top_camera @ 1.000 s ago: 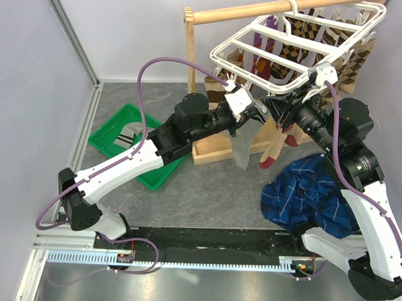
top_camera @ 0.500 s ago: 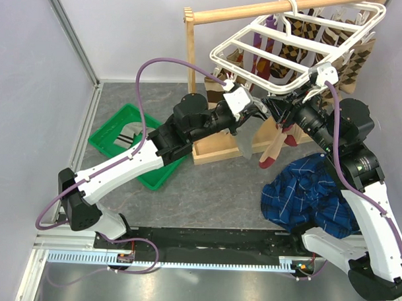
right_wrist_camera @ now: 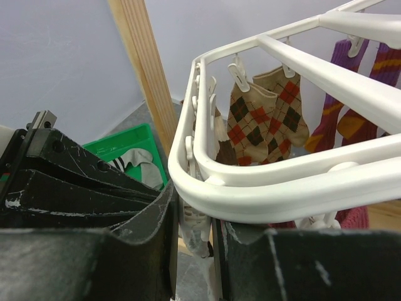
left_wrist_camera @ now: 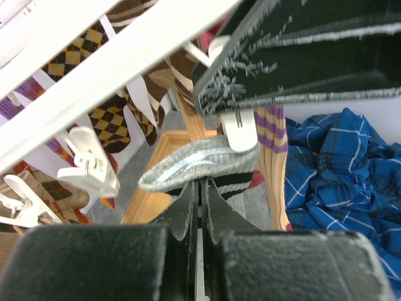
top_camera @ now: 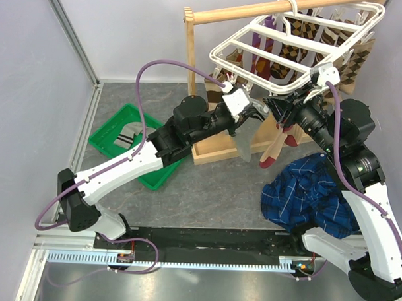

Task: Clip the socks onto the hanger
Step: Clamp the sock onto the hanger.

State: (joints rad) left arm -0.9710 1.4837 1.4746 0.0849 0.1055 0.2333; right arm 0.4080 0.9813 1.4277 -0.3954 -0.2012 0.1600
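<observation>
Hanger [right_wrist_camera: 282,182]: white plastic, smooth, slightly glossy. Clip [right_wrist_camera: 202,251]: same white plastic. Grey sock [left_wrist_camera: 200,164]: knitted cloth, ribbed cuff, matt. Argyle socks [right_wrist_camera: 263,119]: fine knitted cloth, matt. Rail [top_camera: 245,13]: bare light wood, smooth, matt. Plaid cloth [top_camera: 312,194]: thin woven fabric, creased. Bin [top_camera: 109,123]: green plastic, slight sheen. Counter [top_camera: 213,190]: grey mottled surface, matt. Right tool [right_wrist_camera: 197,210], fingers [right_wrist_camera: 301,263]: black plastic, matt, lightly scuffed.
</observation>
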